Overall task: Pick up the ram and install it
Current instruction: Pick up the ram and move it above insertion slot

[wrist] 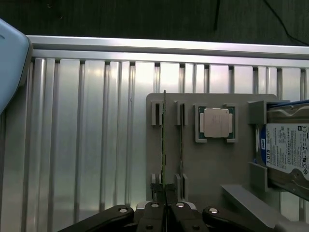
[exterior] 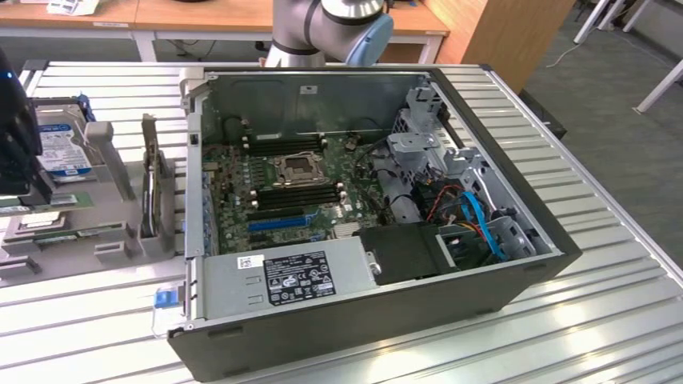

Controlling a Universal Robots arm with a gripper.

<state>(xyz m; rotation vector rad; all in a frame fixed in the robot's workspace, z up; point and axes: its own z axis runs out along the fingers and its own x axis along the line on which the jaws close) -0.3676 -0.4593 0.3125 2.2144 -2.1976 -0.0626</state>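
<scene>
The ram (wrist: 164, 140) is a thin green stick seen edge-on, lifted out of the first pair of slots of a grey holder (wrist: 207, 164). My gripper (wrist: 164, 195) is shut near the middle of it, a dark finger pressed on each side. A second green stick (wrist: 181, 145) stands in the slots beside it, apart from my fingers. In the exterior view the open computer case (exterior: 513, 280) lies on the table, with the motherboard's dark memory slots (exterior: 299, 192) beside the processor socket (exterior: 296, 168). The holder (exterior: 117, 240) is at that view's left.
On the holder a square silver processor chip (wrist: 216, 123) lies beside the sticks, and a hard drive (wrist: 289, 145) with a blue-white label stands farther along. The holder rests on a ribbed metal table (wrist: 87, 145). The arm's base (exterior: 320, 32) rises behind the case.
</scene>
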